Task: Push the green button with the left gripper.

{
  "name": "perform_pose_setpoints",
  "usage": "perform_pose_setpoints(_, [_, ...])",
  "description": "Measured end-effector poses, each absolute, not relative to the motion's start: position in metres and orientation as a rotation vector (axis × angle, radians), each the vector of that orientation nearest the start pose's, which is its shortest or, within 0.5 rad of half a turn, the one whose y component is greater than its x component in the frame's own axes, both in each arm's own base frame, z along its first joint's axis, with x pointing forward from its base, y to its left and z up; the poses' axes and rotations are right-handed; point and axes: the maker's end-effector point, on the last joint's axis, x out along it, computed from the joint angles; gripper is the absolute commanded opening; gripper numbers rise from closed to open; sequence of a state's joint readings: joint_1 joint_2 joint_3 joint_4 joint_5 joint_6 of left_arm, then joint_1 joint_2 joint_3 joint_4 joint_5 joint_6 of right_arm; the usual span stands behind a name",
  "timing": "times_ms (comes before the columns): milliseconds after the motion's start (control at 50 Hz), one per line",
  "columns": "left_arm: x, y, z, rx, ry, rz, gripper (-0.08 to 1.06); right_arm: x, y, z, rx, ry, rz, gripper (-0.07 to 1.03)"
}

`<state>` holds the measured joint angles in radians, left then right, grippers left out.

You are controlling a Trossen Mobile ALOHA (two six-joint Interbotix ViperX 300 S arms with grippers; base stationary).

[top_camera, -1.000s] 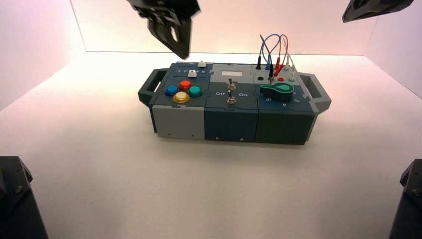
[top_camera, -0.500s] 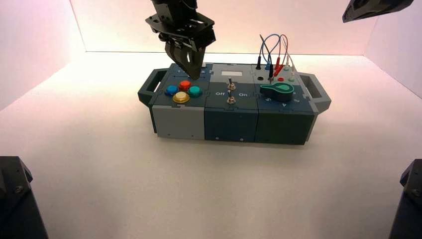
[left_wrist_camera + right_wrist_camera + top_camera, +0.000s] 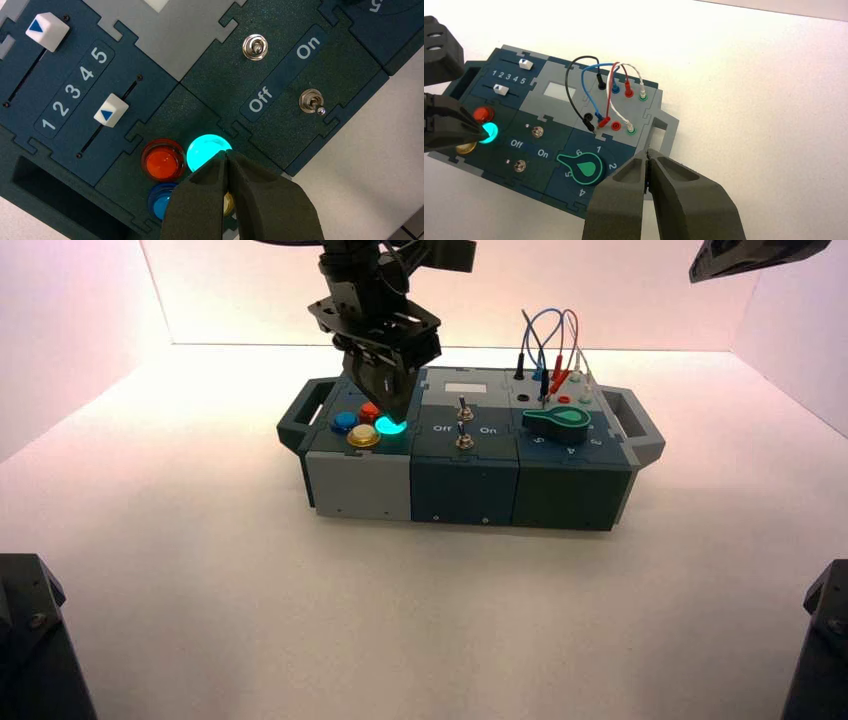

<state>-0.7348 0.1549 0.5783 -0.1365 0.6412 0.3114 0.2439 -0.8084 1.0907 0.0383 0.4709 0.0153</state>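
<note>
In the high view, the robot's left pincer point(image 3: 394, 418) reaches down to the glowing green button point(image 3: 391, 426), on the left part of the box point(image 3: 463, 445), while the right pincer point(image 3: 750, 258) waits beyond the box's right end. In the left wrist view, the left pincer's fingers are together, their tips at the edge of the cyan-lit button, beside the red button point(image 3: 162, 164) on the box. In the right wrist view, the right pincer's closed fingers appear in front of the box's handle point(image 3: 664, 132), near the green dial knob point(image 3: 585, 168).
</note>
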Motion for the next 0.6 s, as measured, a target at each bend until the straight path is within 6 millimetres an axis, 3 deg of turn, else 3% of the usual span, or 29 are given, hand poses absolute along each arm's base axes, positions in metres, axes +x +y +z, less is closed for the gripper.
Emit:
perform_pose_setpoints(380, [0.259, -0.254, 0.039, 0.627, 1.279, -0.823, -0.03, 0.233, 0.061, 0.176, -0.034, 0.746, 0.231, -0.02])
perform_pose_setpoints(600, [0.243, -0.238, 0.056, 0.646, 1.337, -0.827, -0.03, 0.231, 0.063, 0.174, -0.014, 0.759, 0.233, -0.02])
